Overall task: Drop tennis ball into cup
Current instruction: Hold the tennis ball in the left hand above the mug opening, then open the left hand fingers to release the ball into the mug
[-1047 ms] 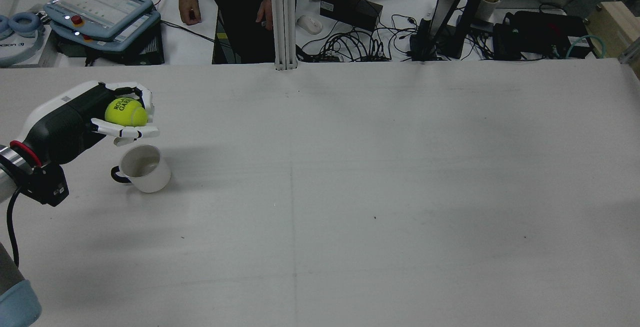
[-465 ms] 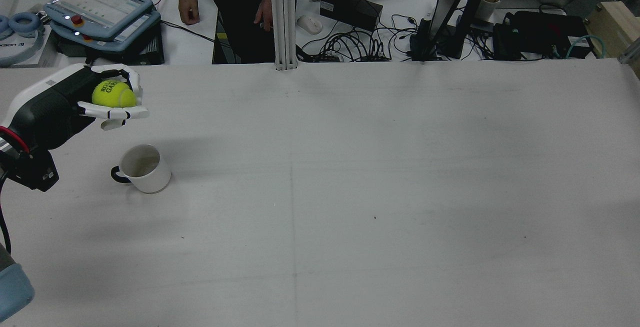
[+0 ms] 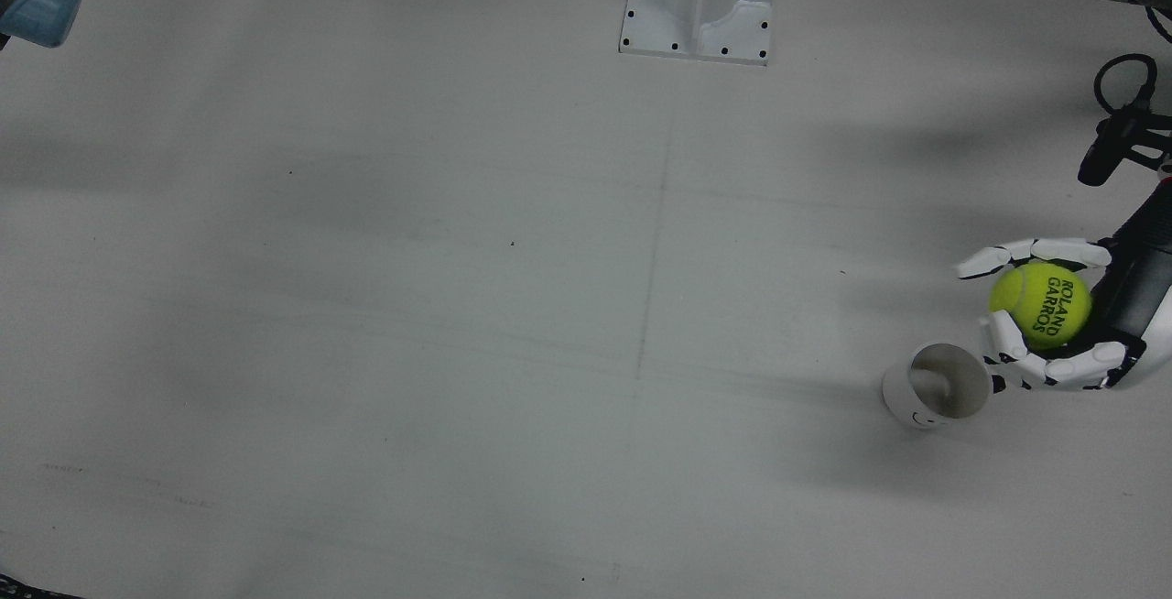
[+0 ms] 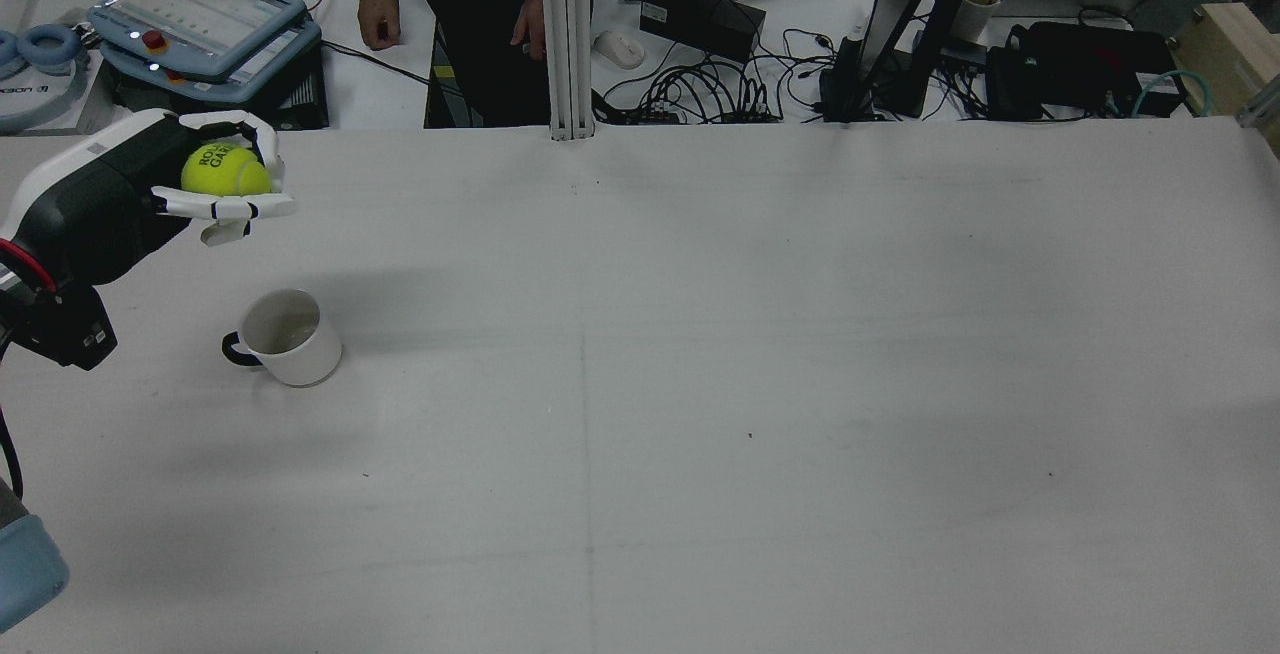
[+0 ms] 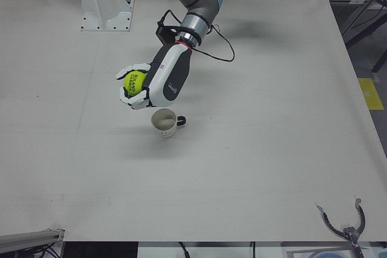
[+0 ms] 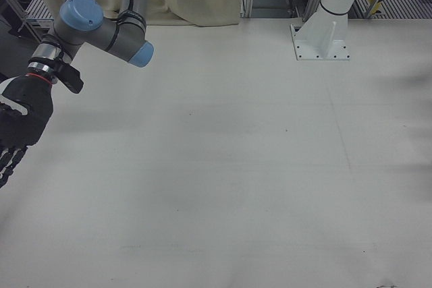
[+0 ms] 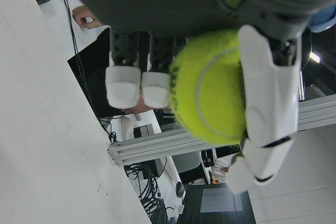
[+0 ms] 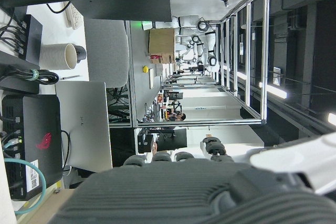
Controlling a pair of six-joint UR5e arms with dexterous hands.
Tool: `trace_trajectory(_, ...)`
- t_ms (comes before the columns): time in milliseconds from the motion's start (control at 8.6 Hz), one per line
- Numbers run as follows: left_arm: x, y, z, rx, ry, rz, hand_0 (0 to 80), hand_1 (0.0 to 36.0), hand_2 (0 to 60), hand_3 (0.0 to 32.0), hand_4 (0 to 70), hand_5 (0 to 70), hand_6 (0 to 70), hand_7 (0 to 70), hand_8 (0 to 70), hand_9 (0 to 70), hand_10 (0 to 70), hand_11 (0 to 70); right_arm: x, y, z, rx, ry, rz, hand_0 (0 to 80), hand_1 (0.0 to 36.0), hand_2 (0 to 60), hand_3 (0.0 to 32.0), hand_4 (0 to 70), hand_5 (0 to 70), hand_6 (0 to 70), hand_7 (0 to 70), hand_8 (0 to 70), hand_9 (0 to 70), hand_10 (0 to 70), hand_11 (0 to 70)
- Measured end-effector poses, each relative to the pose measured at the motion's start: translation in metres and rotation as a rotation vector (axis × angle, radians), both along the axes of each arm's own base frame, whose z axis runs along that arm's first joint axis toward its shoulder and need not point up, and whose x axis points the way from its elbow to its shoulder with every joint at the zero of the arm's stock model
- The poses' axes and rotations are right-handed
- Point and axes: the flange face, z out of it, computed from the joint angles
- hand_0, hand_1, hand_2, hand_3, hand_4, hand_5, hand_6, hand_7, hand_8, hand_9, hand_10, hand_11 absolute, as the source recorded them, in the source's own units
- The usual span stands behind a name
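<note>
Yellow-green tennis ball (image 4: 225,172) is sitting in the left hand (image 4: 215,182), whose white fingers (image 3: 1062,367) are curling around it above the table (image 4: 700,384); the white cup (image 4: 288,335) is standing upright nearby, empty; the right hand (image 6: 15,129) is hanging idle, fingers extended, holding nothing.

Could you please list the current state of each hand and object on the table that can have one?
tennis ball: held in the left hand, above the table.
left hand: shut on the tennis ball, raised beside the cup.
cup: upright, empty, standing on the table.
right hand: holding nothing, fingers extended.
</note>
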Motion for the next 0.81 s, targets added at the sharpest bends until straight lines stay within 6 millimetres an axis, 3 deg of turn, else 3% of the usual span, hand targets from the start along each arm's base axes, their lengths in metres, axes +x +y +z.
trace_trajectory(116,0.0,0.0,-0.004,0.002,-0.001,0.0,50.2,34.1,60.0,0.0,70.0,57.0,70.0,70.0,70.0,70.0,70.0,70.0,0.0,0.0,0.0,0.0,0.0,0.0,0.0,0.0,0.0,0.0,0.0,0.0,0.0,0.0,0.0,0.0,0.0,0.0)
trace_trajectory(233,0.0,-0.001,-0.007,0.002,-0.003,-0.002,50.2,34.0,60.0,0.0,70.0,67.6,70.0,70.0,70.0,70.0,70.0,70.0,0.0,0.0,0.0,0.0,0.0,-0.001,0.0,0.0,0.0,0.0,0.0,0.0,0.0,0.0,0.0,0.0,0.0,0.0)
trace_trajectory(349,-0.002,-0.001,-0.01,0.003,-0.002,-0.008,50.4,34.7,60.0,0.0,70.0,44.0,70.0,70.0,70.0,70.0,70.0,70.0,0.0,0.0,0.0,0.0,0.0,-0.001,0.0,0.0,0.0,0.0,0.0,0.0,0.0,0.0,0.0,0.0,0.0,0.0)
trace_trajectory(465,-0.005,-0.002,-0.012,0.007,0.001,-0.015,56.0,36.0,60.0,0.0,70.0,65.4,70.0,70.0,70.0,70.0,70.0,70.0,0.0,0.0,0.0,0.0,0.0,0.0,0.0,0.0,0.0,0.0,0.0,0.0,0.0,0.0,0.0,0.0,0.0,0.0)
trace_trajectory(698,-0.005,-0.006,-0.004,0.007,0.0,-0.021,61.9,36.0,60.0,0.0,70.0,63.8,70.0,70.0,70.0,70.0,70.0,70.0,0.0,0.0,0.0,0.0,0.0,0.0,0.0,0.0,0.0,0.0,0.0,0.0,0.0,0.0,0.0,0.0,0.0,0.0)
trace_trajectory(814,-0.004,-0.006,0.005,0.003,-0.004,-0.019,62.8,36.0,60.0,0.0,60.7,48.9,70.0,70.0,70.0,70.0,54.7,70.0,0.0,0.0,0.0,0.0,0.0,-0.001,0.0,0.0,0.0,0.0,0.0,0.0,0.0,0.0,0.0,0.0,0.0,0.0)
